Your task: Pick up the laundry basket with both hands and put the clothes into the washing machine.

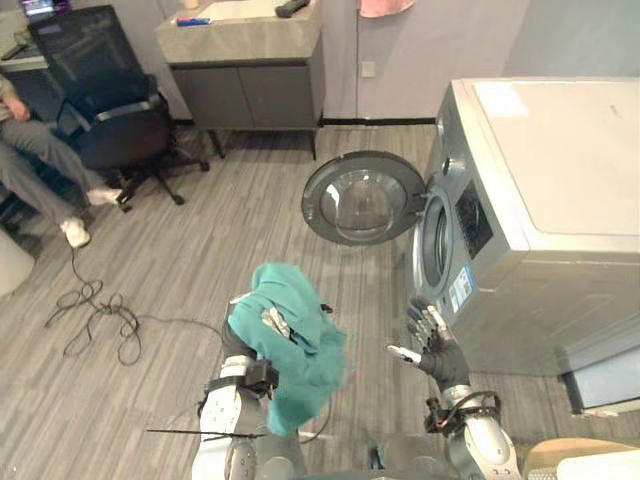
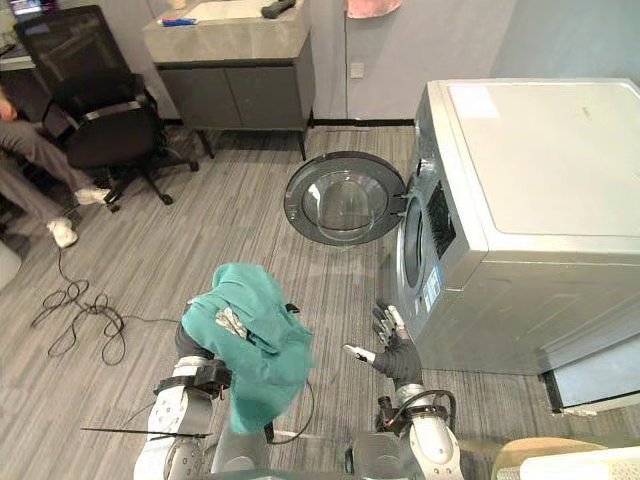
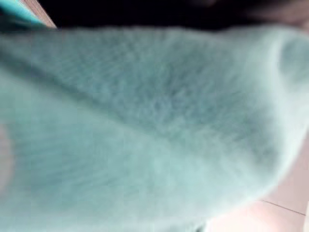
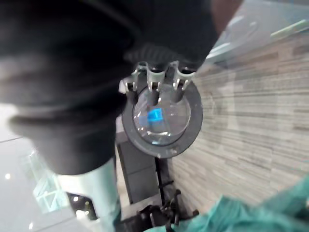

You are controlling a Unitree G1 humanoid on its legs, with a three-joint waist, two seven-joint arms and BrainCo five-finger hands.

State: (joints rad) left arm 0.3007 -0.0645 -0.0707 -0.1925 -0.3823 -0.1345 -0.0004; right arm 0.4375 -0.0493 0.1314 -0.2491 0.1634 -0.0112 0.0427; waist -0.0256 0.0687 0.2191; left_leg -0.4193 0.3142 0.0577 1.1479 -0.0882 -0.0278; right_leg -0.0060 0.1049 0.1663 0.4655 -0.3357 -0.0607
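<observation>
Left hand (image 1: 272,322) up with the teal cloth (image 1: 300,352), right hand (image 1: 432,340) free beside the washing machine (image 1: 545,190).

From the head views I see my left hand raised in front of the body, its silver fingers closed over a fold of the cloth, which drapes over the hand and hangs down past the wrist. The left wrist view gives me that cloth from very close. My right hand is spread wide with nothing in it, just beside the machine's front, below the drum opening (image 1: 437,245). Its wrist view looks past straight fingers (image 4: 153,89) to the round door (image 1: 365,197), swung fully open over the grey plank floor (image 1: 200,250). A person (image 1: 35,160) sits by a black office chair (image 1: 105,105) at far left.
</observation>
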